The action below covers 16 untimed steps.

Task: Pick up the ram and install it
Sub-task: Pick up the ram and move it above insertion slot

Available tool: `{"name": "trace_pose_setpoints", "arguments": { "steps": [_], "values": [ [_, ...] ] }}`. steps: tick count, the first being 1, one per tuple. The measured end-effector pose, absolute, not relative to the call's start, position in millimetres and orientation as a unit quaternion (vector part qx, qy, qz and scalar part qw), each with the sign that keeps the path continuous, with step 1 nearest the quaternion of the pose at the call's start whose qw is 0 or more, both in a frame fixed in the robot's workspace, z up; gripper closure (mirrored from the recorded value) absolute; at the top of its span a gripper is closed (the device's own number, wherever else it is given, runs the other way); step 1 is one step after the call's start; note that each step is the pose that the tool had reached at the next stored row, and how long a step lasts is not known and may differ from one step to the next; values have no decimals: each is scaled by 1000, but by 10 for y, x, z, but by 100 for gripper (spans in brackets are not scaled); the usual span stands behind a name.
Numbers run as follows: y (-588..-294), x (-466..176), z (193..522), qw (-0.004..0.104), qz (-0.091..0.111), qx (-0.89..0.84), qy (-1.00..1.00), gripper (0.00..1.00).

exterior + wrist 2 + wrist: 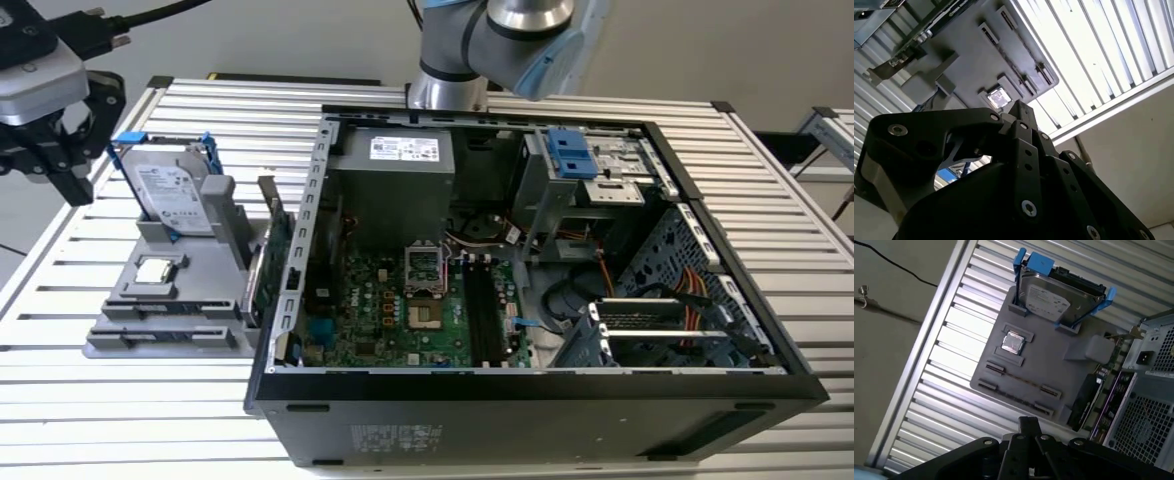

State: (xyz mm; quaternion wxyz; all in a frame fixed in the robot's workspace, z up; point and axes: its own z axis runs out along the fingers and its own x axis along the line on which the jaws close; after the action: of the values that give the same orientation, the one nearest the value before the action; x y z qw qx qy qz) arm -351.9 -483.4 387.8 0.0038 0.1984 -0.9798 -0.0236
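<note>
The ram (1021, 378) is a thin dark stick standing edge-up between two slot blocks on the grey holder (1064, 375); in the exterior view the ram (174, 310) sits near the holder's front. My gripper (70, 185) hangs above the table's edge at the exterior view's left, well apart from the ram. Its black fingers meet at one tip in both wrist views, gripper (1020, 107) and gripper (1029, 422), shut with nothing in it.
On the holder stand a silver hard drive in a blue frame (167, 195), a small square chip (158, 268) and a green card with a metal bracket (274, 260). The open computer case (534, 390) fills the table's middle; its memory slots (483, 315) lie on the motherboard.
</note>
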Motion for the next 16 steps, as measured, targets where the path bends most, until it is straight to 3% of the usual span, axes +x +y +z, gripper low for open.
{"name": "trace_pose_setpoints", "arguments": {
  "steps": [16],
  "values": [
    [-4830, -3520, 3877, 5, -23, 266, -964, 100]
  ]
}}
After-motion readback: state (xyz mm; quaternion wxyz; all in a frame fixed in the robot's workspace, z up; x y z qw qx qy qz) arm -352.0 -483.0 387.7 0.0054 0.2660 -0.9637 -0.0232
